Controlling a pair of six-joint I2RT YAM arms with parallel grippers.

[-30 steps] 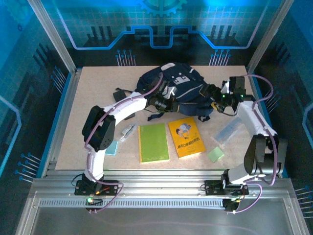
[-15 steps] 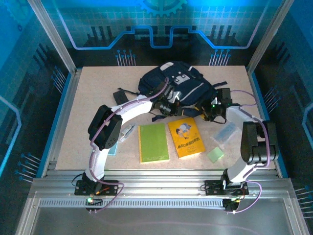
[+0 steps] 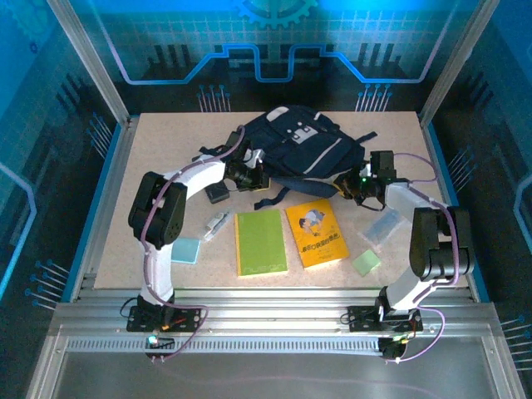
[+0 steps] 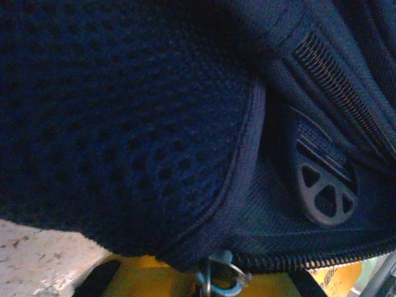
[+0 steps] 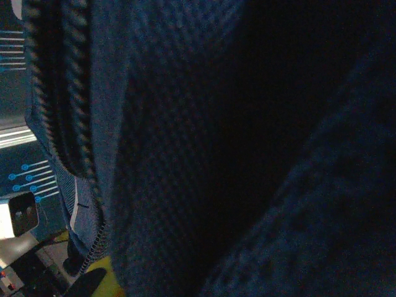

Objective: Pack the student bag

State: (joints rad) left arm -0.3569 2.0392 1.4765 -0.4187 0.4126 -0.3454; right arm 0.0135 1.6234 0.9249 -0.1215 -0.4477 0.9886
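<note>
So the student bag [image 3: 303, 145] was lying toward the back middle of the worktop [image 3: 166, 141], grey patches facing up, with an arm on each side of it. The left hand [image 3: 249, 176] was at the bag's lower left edge and closed tight. From its wrist camera the navy mesh [image 4: 124, 124] was right up against the lens, and the seam ran down into where the fingers meet, so it looked pinched on the fabric. The right hand [image 3: 351, 188] was pressed into the bag's lower right corner, but honestly I couldn't tell how far open it was or whether it held anything. In front of the bag lay a green notebook [image 3: 262, 243], a yellow book [image 3: 316, 233] and a small black case [image 3: 218, 194].
</note>
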